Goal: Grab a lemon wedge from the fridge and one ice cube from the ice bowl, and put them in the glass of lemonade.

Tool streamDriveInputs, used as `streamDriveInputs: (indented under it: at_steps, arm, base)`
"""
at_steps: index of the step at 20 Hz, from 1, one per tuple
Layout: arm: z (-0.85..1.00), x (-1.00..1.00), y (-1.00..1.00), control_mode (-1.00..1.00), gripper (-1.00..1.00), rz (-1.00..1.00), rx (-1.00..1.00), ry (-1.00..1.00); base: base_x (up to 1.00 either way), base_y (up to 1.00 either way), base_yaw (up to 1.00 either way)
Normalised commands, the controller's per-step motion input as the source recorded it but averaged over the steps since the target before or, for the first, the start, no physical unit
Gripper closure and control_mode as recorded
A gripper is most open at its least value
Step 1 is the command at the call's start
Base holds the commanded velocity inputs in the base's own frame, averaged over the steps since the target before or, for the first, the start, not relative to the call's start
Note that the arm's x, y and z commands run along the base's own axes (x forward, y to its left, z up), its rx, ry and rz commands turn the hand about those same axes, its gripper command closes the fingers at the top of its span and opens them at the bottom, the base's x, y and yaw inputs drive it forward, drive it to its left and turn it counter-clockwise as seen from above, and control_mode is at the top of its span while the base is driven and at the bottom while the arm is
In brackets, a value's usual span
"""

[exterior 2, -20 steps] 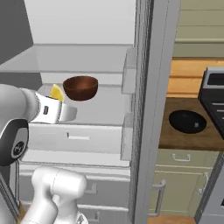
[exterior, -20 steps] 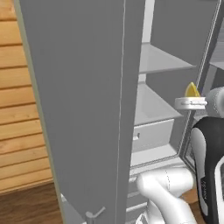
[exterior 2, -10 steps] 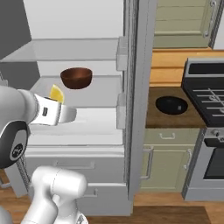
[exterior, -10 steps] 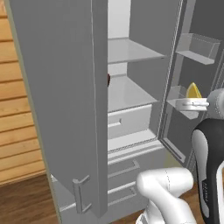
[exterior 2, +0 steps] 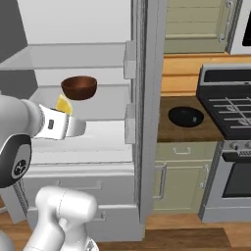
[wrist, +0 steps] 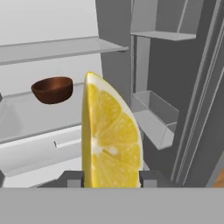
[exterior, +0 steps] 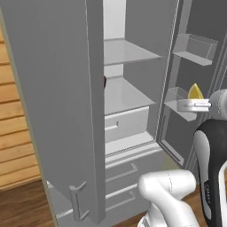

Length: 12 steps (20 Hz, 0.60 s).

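While the fridge (exterior: 62,88) stands with its doors open, the end effector (wrist: 111,177) is clamped on the lemon wedge (wrist: 110,140), one finger on each flat side of it. In the hand view the wedge stands upright between the two dark fingertips (wrist: 72,178), with its pale cut face towards the camera and its pointed end up. In the right base view the wedge (exterior 2: 63,105) shows as a small yellow piece on top of the white hand, in front of the open fridge (exterior 2: 147,98) and clear of its shelves. In the left base view it (exterior: 195,91) is beside the door bins of the right fridge door. A brown bowl (exterior 2: 79,87) sits on the middle fridge shelf (exterior 2: 105,98), towards its back, well apart from the wedge. To the right of the fridge, the ice bowl (exterior 2: 186,116) rests on the wooden worktop (exterior 2: 169,132), close to the edge next to the stove (exterior 2: 228,112). Below this worktop are olive-green cabinets (exterior 2: 179,171).
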Motion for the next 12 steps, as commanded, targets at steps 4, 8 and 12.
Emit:
streamDriveInputs:
  at_steps: [4, 8, 12]
  arm:
    - [0.00, 0.00, 0.00, 1.00, 1.00, 0.00, 0.00, 0.00]
    - [0.00, 0.00, 0.00, 1.00, 1.00, 0.00, 0.00, 0.00]
    - [0.00, 0.00, 0.00, 1.00, 1.00, 0.00, 0.00, 0.00]
  base:
    - [-0.36, 0.41, -0.24]
    - [-0.10, 0.61, -0.28]
    - [-0.19, 0.72, -0.30]
